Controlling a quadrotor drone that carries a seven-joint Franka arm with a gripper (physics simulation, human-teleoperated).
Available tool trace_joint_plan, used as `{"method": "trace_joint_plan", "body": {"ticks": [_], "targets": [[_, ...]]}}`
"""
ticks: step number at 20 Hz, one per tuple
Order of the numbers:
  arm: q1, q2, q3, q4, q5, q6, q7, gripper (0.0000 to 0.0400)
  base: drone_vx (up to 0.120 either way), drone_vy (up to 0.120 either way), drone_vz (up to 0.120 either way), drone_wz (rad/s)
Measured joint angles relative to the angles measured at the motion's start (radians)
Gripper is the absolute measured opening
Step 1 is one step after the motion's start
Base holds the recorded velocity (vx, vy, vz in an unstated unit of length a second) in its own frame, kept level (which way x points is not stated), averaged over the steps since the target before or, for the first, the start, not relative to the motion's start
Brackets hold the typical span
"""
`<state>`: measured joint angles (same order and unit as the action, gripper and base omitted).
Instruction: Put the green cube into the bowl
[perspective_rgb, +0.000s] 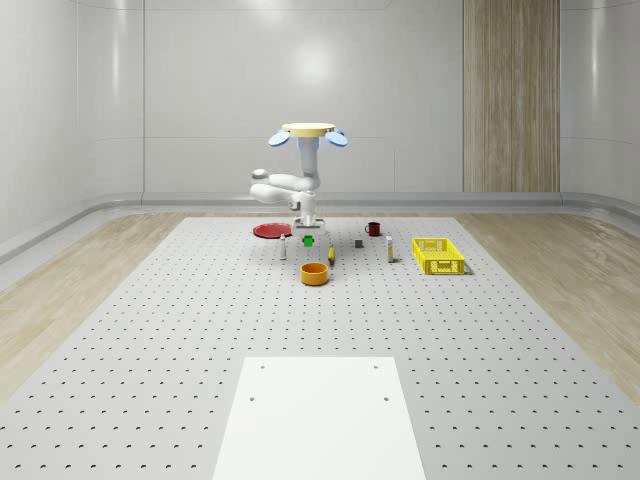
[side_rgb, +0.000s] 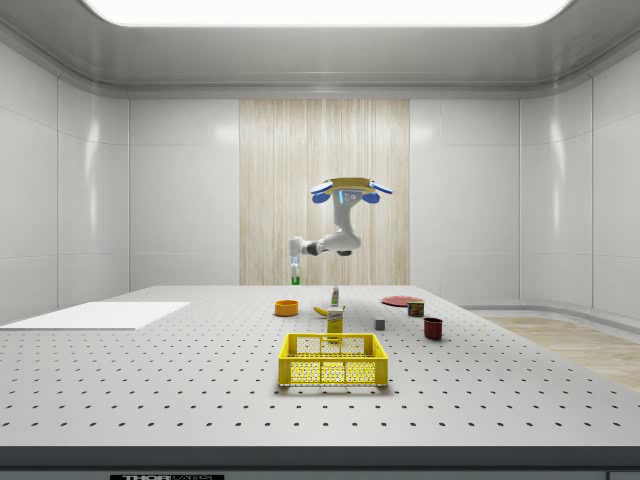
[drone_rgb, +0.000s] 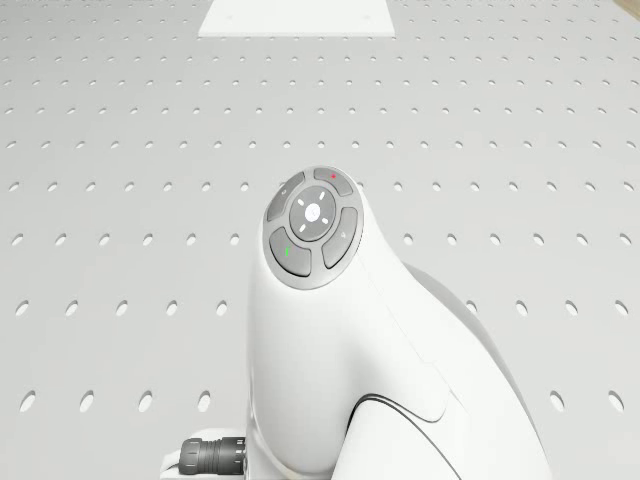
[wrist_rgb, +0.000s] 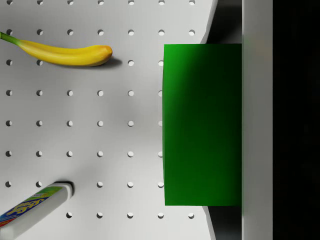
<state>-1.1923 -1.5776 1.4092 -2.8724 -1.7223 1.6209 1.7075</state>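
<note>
The cube (wrist_rgb: 202, 125) is seen held in the gripper (perspective_rgb: 308, 240): in the wrist view its green face lies flat against one white finger (wrist_rgb: 257, 120), and the table (wrist_rgb: 100, 150) with its holes lies well below it. The second finger is hidden behind the cube, so the grasp is judged clenched on the cube rather than seen from both sides. In the side view the cube (side_rgb: 294, 265) is shown as a green spot at the gripper (side_rgb: 294, 262), lifted clear of the table (side_rgb: 150, 370).

The drone (perspective_rgb: 308, 133) is seen hovering above the far part of the table (perspective_rgb: 150, 380), with the arm folded down beneath it. In the whole-scene view the gripper is placed just behind the bowl (perspective_rgb: 315, 273), between the plate (perspective_rgb: 270, 230) and the cup (perspective_rgb: 373, 228). The banana (wrist_rgb: 65, 54) and a white bottle are seen on the table under the wrist.

The pick is therefore judged done. What is left is the carry to the bowl, which stands near and toward the camera in the whole-scene view, then the lowering and release. The bowl (side_rgb: 286, 308) is seen with nothing in it as far as can be told.
</note>
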Motion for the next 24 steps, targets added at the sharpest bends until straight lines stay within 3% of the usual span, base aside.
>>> {"method": "trace_joint_plan", "body": {"ticks": [4, 8, 14, 19, 24], "targets": [[0.000, -0.001, 0.000, 0.000, 0.000, 0.001, 0.000, 0.0250, 0.100, 0.000, -0.120, 0.000], [0.000, -0.002, 0.000, 0.000, 0.001, 0.002, 0.000, 0.0250, 0.000, 0.000, -0.070, 0.000], [0.000, -0.003, 0.000, 0.000, 0.001, 0.003, 0.000, 0.0250, 0.000, 0.087, -0.120, 0.000], [-0.001, -0.004, 0.000, 0.000, 0.001, 0.003, 0.000, 0.0250, 0.072, 0.000, -0.120, 0.000], [-0.001, -0.004, 0.001, 0.000, 0.002, 0.004, 0.001, 0.0250, 0.000, 0.064, -0.008, 0.000]]}}
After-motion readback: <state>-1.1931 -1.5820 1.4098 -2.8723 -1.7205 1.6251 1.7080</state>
